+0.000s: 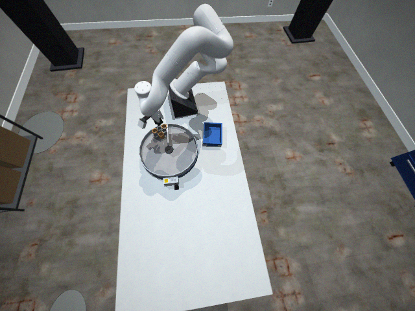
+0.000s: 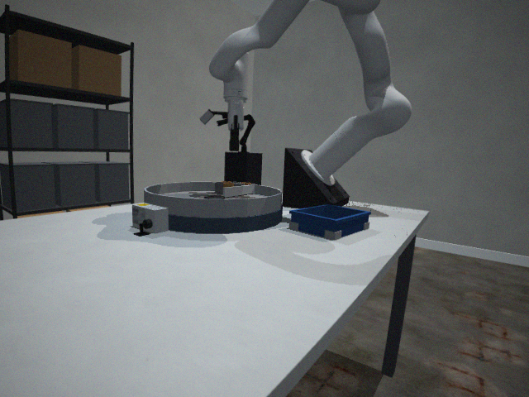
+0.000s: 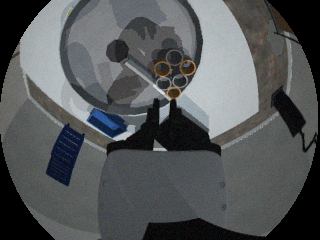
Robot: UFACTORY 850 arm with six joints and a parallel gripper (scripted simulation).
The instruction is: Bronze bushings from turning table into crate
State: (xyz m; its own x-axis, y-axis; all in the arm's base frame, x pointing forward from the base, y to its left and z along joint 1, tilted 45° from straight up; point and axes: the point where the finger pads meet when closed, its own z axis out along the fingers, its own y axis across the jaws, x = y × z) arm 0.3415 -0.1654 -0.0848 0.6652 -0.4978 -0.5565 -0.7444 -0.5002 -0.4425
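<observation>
The round grey turning table [image 1: 147, 165] [image 2: 205, 197] [image 3: 67, 27] stands on the white table. A tight cluster of bushings [image 1: 159, 131] [image 2: 232, 184] [image 3: 174, 75] stands at its back rim, against a white bar. In the wrist view the bronze bushings show as orange rings, such as one [image 3: 187, 67], and the steel bushings as grey rings, such as one [image 3: 174, 58]. My gripper [image 1: 157, 121] [image 2: 237, 147] [image 3: 164, 106] hangs well above the table's back rim, just behind the cluster. Its fingers are close together with nothing between them. The blue crate [image 1: 212, 124] [image 2: 318, 226] stands right of the turning table.
A small control box [image 1: 170, 181] [image 2: 147, 215] sits against the turning table's front rim. My black base wedge [image 1: 182, 107] [image 2: 298, 188] stands behind the crate. A black block [image 2: 243, 167] stands behind the turning table. A shelf rack [image 2: 64, 128] stands beyond the table's left side.
</observation>
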